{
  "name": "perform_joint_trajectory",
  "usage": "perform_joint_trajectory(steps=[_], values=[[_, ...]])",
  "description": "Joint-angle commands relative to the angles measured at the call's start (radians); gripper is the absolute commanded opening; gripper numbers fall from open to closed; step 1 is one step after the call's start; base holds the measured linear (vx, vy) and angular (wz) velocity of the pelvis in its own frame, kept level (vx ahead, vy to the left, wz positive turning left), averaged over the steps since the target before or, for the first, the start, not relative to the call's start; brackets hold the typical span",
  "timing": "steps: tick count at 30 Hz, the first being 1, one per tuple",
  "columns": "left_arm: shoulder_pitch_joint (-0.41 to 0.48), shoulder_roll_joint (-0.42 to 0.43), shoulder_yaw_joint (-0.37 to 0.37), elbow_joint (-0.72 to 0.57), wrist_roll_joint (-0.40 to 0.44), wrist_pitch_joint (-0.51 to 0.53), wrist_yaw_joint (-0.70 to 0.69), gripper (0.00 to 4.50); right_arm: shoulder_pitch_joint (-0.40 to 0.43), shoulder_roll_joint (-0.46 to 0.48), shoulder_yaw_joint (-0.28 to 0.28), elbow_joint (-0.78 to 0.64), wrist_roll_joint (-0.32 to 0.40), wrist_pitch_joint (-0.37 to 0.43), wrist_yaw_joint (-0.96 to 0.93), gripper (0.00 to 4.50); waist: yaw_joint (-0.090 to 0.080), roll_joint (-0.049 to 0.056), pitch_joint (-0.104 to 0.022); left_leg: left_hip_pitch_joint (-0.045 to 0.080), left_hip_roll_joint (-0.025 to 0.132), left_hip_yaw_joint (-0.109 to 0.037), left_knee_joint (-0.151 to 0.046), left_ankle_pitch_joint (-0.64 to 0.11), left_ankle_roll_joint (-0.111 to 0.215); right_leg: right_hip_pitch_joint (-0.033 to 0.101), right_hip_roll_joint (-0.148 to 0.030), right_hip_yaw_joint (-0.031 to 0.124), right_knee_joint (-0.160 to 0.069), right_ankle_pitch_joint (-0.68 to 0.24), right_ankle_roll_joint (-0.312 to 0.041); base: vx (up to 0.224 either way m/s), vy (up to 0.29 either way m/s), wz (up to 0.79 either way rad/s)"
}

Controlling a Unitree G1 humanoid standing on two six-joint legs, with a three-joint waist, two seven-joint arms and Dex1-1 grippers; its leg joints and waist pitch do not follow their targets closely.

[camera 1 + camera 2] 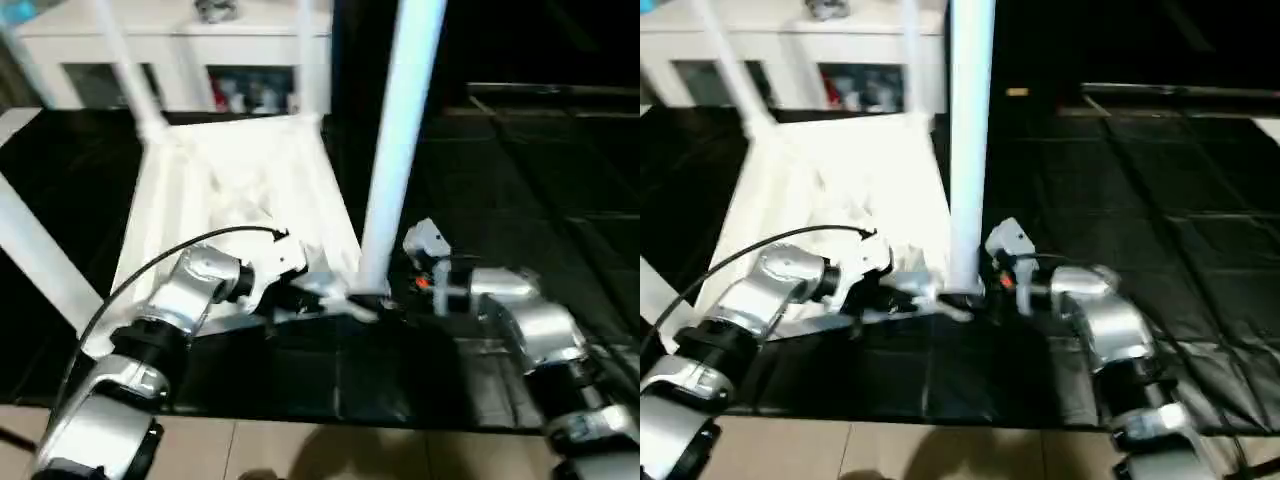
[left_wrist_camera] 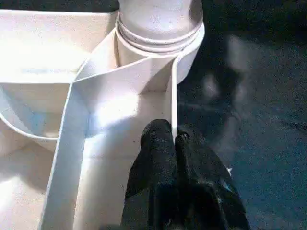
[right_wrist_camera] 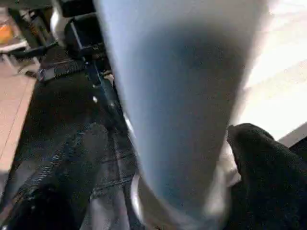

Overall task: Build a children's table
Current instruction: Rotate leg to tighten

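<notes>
Children's table top (image 1: 240, 190) lies upside down on black mat (image 1: 520, 190), ribbed underside up, in front of white cabinet (image 1: 180, 60). Near-corner leg (image 1: 400, 140) stands upright in its socket. Left gripper (image 2: 175, 139) is pinched closed on the top's thin rim wall beside that socket. Right gripper (image 3: 163, 143) fingers spread wide either side of the leg's base, not clamping.

The white children's table (image 1: 240, 200) lies upside down, ribbed underside showing. One round leg (image 1: 400, 150) stands upright in the near corner socket (image 2: 158, 48). 2 more rise from the far corners.
</notes>
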Motion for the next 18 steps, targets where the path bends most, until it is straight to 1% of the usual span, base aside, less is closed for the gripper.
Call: perform_joint_trajectory(steps=[1, 2, 3, 4, 5, 6, 7, 8, 9, 11, 12, 13, 14, 15, 16, 17, 18], values=[[-0.014, 0.020, -0.045, -0.035, -0.018, -0.054, -0.120, 0.00, -0.025, -0.024, 0.036, 0.019, 0.005, -0.029, 0.083, 4.47, -0.001, -0.005, -0.075, 0.009, 0.087, -0.032, -0.058, -0.023, 0.113, 0.067, -0.133, 0.092, -0.059, -0.083, -0.104, 0.000, 0.000, 0.00], [-0.014, 0.020, -0.045, -0.035, -0.018, -0.054, -0.120, 0.00, -0.025, -0.024, 0.036, 0.019, 0.005, -0.029, 0.083, 4.47, 0.000, -0.003, -0.075, 0.011, 0.088, -0.031, -0.060, -0.030, 0.108, 0.065, -0.131, 0.093, -0.062, -0.102, -0.099, 0.000, 0.000, 0.00], [-0.011, 0.037, -0.064, -0.040, -0.016, -0.081, -0.167, 0.00, -0.030, -0.038, 0.051, 0.016, 0.028, -0.024, 0.151, 4.47, 0.003, -0.002, -0.074, 0.014, 0.088, -0.031, -0.060, -0.043, 0.104, 0.063, -0.128, 0.092, -0.066, -0.135, -0.091, 0.000, 0.000, 0.00], [-0.012, 0.042, -0.072, -0.040, -0.012, -0.088, -0.179, 0.00, -0.030, -0.041, 0.057, 0.014, 0.035, -0.035, 0.178, 4.47, 0.004, -0.002, -0.074, 0.014, 0.089, -0.032, -0.061, -0.047, 0.105, 0.063, -0.129, 0.092, -0.067, -0.144, -0.087, 0.000, 0.000, 0.00], [-0.012, 0.042, -0.072, -0.040, -0.012, -0.088, -0.180, 0.00, -0.030, -0.041, 0.057, 0.014, 0.036, -0.035, 0.180, 4.47, 0.007, -0.006, -0.073, 0.014, 0.092, -0.033, -0.062, -0.051, 0.105, 0.063, -0.129, 0.092, -0.065, -0.157, -0.083, 0.000, 0.000, 0.00], [-0.012, 0.044, -0.077, -0.039, -0.010, -0.092, -0.188, 0.00, -0.030, -0.044, 0.062, 0.014, 0.040, -0.044, 0.199, 4.47, 0.008, -0.005, -0.073, 0.015, 0.093, -0.033, -0.063, -0.051, 0.104, 0.061, -0.130, 0.093, -0.068, -0.163, -0.082, 0.000, 0.000, 0.00], [-0.014, 0.046, -0.080, -0.035, -0.006, -0.106, -0.196, 0.00, -0.035, -0.046, 0.069, 0.018, 0.053, -0.021, 0.234, 4.47, 0.010, -0.006, -0.074, 0.017, 0.094, -0.032, -0.062, -0.052, 0.101, 0.060, -0.129, 0.093, -0.068, -0.168, -0.084, 0.000, 0.000, 0.00], [-0.014, 0.045, -0.079, -0.034, -0.006, -0.107, -0.196, 0.00, -0.036, -0.046, 0.069, 0.020, 0.053, -0.021, 0.236, 4.21, 0.011, -0.005, -0.074, 0.016, 0.095, -0.033, -0.062, -0.048, 0.101, 0.060, -0.129, 0.093, -0.066, -0.164, -0.085, 0.000, 0.000, 0.00], [-0.015, 0.044, -0.077, -0.032, -0.006, -0.112, -0.195, 0.00, -0.040, -0.044, 0.070, 0.026, 0.054, -0.020, 0.243, 4.21, 0.012, -0.005, -0.074, 0.014, 0.095, -0.033, -0.062, -0.044, 0.102, 0.060, -0.129, 0.093, -0.066, -0.161, -0.085, 0.000, 0.000, 0.00], [-0.015, 0.042, -0.075, -0.030, -0.006, -0.115, -0.193, 0.00, -0.044, -0.041, 0.070, 0.035, 0.055, -0.020, 0.248, 4.08, 0.019, -0.006, -0.076, 0.015, 0.096, -0.033, -0.060, -0.024, 0.102, 0.059, -0.131, 0.095, -0.062, -0.140, -0.087, 0.000, 0.000, 0.00], [-0.014, 0.042, -0.075, -0.028, -0.008, -0.117, -0.193, 0.00, -0.049, -0.037, 0.070, 0.046, 0.054, -0.027, 0.252, 3.95, 0.021, -0.006, -0.077, 0.015, 0.095, -0.033, -0.060, -0.019, 0.102, 0.059, -0.131, 0.095, -0.061, -0.134, -0.087, 0.000, 0.000, 0.00], [-0.014, 0.040, -0.074, -0.024, -0.009, -0.120, -0.187, 0.00, -0.053, -0.033, 0.072, 0.054, 0.059, -0.024, 0.262, 3.74, 0.023, -0.009, -0.077, 0.014, 0.094, -0.032, -0.059, -0.013, 0.103, 0.059, -0.131, 0.095, -0.060, -0.127, -0.088, 0.000, 0.000, 0.00], [-0.014, 0.039, -0.074, -0.021, -0.011, -0.124, -0.186, 0.00, -0.055, -0.031, 0.074, 0.061, 0.063, -0.024, 0.273, 3.74, 0.024, -0.010, -0.078, 0.013, 0.093, -0.032, -0.058, -0.012, 0.105, 0.060, -0.132, 0.095, -0.059, -0.125, -0.088, 0.000, 0.000, 0.00], [-0.014, 0.038, -0.075, -0.017, -0.013, -0.128, -0.187, 0.00, -0.056, -0.030, 0.077, 0.066, 0.066, -0.026, 0.283, 3.69, 0.024, -0.010, -0.078, 0.011, 0.092, -0.032, -0.058, -0.011, 0.108, 0.061, -0.131, 0.093, -0.059, -0.128, -0.087, 0.000, 0.000, 0.00], [-0.013, 0.036, -0.074, -0.016, -0.015, -0.130, -0.185, 0.00, -0.058, -0.026, 0.082, 0.076, 0.072, -0.018, 0.296, 3.62, 0.023, -0.014, -0.077, 0.010, 0.091, -0.031, -0.058, -0.010, 0.109, 0.062, -0.130, 0.093, -0.060, -0.136, -0.082, 0.000, 0.000, 0.00], [-0.012, 0.035, -0.073, -0.015, -0.016, -0.131, -0.185, 0.00, -0.059, -0.023, 0.084, 0.080, 0.072, -0.018, 0.299, 3.45, 0.024, -0.012, -0.078, 0.010, 0.090, -0.031, -0.057, -0.008, 0.109, 0.061, -0.130, 0.092, -0.061, -0.140, -0.080, 0.000, 0.000, 0.00], [-0.011, 0.034, -0.073, -0.015, -0.016, -0.132, -0.184, 0.00, -0.060, -0.020, 0.086, 0.085, 0.073, -0.014, 0.302, 3.33, 0.024, -0.013, -0.077, 0.010, 0.090, -0.030, -0.057, -0.008, 0.110, 0.061, -0.130, 0.092, -0.062, -0.145, -0.077, 0.000, 0.000, 0.00]])
